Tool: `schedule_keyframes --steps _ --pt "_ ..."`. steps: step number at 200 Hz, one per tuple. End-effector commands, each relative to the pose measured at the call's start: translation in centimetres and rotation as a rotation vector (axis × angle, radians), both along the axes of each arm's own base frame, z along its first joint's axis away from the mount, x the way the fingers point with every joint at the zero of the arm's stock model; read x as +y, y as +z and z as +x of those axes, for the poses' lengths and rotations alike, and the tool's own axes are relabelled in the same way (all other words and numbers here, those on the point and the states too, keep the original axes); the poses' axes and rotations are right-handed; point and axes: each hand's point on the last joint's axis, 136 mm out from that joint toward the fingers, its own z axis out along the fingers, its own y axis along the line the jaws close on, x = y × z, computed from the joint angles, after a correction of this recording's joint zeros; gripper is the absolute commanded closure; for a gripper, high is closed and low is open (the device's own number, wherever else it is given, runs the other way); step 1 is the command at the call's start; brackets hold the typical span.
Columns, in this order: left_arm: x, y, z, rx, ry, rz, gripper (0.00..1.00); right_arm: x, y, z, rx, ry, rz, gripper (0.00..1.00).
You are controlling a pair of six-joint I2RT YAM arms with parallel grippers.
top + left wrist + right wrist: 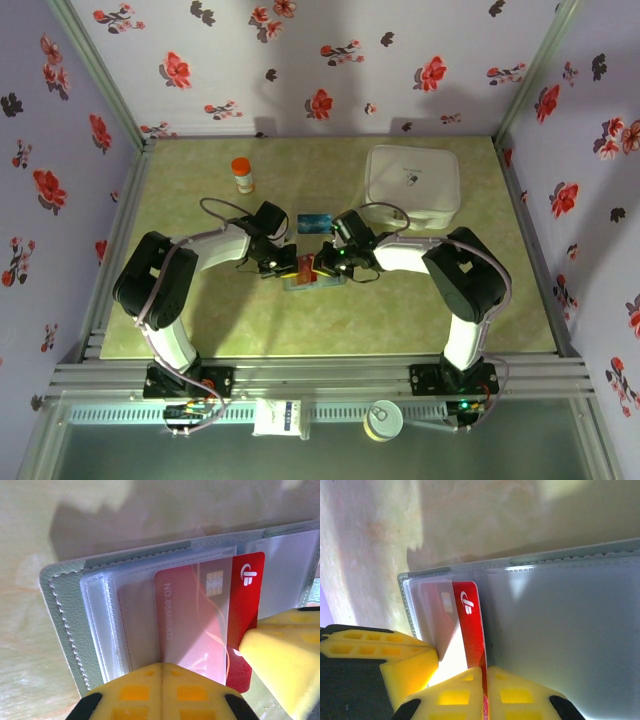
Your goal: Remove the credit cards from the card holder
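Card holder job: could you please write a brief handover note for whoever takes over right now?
Left hand: shut on the card holder's edge.
Right hand: closing on the red card, partly out of its clear sleeve.
Done: blue card lies on the table, beyond the holder.
To do: pull the red card free, then check the other sleeves.

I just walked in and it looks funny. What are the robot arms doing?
They're emptying a card holder lying open on the table. The left pincer is shut, its tips on the holder's clear pockets, apparently pinning it down. The right pincer is closing on a red card that sticks partway out of its pocket. A blue card lies on the table beyond.
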Motion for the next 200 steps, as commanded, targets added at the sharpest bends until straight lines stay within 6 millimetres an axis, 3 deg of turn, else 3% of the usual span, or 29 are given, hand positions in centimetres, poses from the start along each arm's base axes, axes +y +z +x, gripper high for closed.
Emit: schedule_keyframes --steps 1,69,200 --pt "0.4 -0.9 -0.7 0.033 -0.007 0.039 1.0 -0.2 1.2 0.1 -0.034 0.0 0.009 0.92" --pt "0.3 -0.6 -0.6 0.027 -0.011 0.037 1.0 -3.4 2.4 0.4 -0.101 -0.009 -0.135 0.94" --pt "0.3 -0.8 -0.6 0.028 -0.013 0.037 1.0 -3.7 3.3 0.5 -0.175 0.035 -0.271 0.95"
